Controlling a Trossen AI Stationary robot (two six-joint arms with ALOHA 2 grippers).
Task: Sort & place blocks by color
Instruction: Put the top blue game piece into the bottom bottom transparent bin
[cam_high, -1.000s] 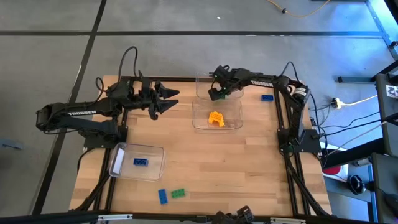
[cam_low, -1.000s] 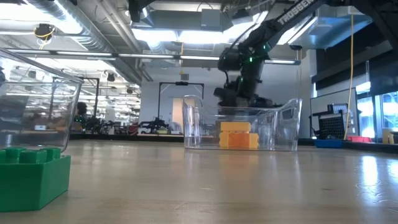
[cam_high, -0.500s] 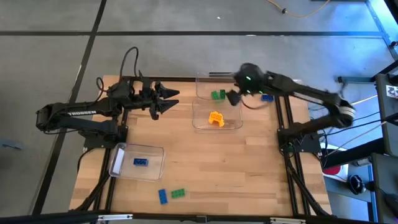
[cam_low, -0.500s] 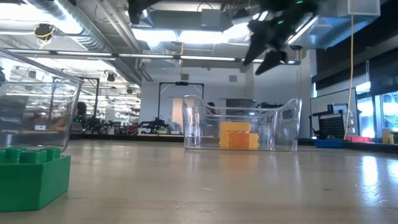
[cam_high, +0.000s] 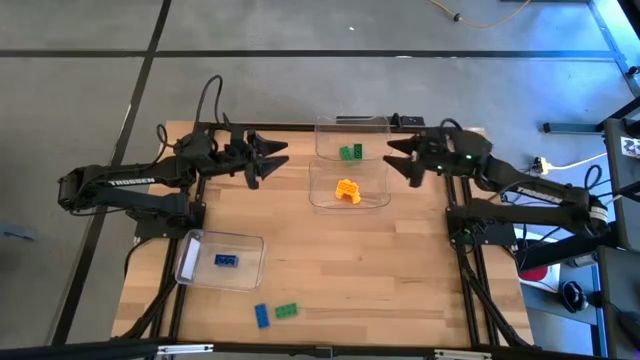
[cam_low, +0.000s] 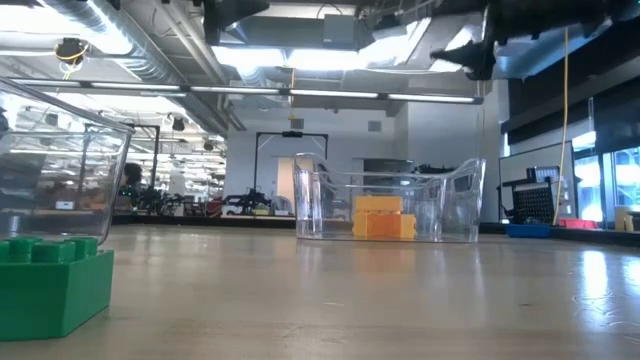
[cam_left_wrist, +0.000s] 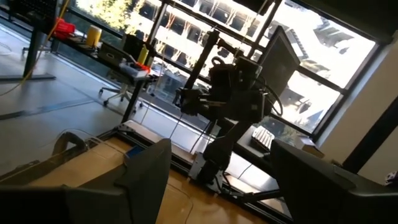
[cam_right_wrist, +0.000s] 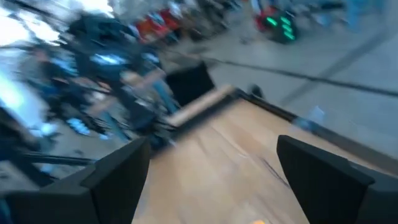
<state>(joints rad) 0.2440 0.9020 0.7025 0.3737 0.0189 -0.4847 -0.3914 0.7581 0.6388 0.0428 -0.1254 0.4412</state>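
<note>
Sorting partly done, judging by the layout. Three clear bins on the table (cam_high: 330, 250), one per colour it seems:

- Far edge, middle: bin (cam_high: 352, 137) with green blocks (cam_high: 350, 152) inside, apparently two, though hard to separate.
- Just nearer, touching or almost touching that one: bin (cam_high: 349, 205) holding yellow blocks (cam_high: 347, 190), stacked or bunched; count unclear from above. Same blocks visible at table height through the clear wall.
- Left edge, toward the near corner: bin (cam_high: 218, 262) with one blue block (cam_high: 226, 261).

Left to sort, loose on the bare wood by the near edge: blue block (cam_high: 261, 315) and green block (cam_high: 287, 311), side by side, just apart. Looms large at the left of the low view, that green one. Another blue block visible now, under the right arm near the far right corner.

Right gripper (cam_high: 397, 158) raised above the table beside the green bin, on its right-edge side, fingers spread wide, nothing between them. Empty and clear of the bin, so probably free for the next pick.

Left gripper (cam_high: 268, 160) hovering over the far left part of the table, pointing toward the bins, fingers apart too, holding nothing. Waiting, by the look of it, and well away from the loose pair.

Picking the loose pair likely a long reach to the near edge for either arm.
</note>
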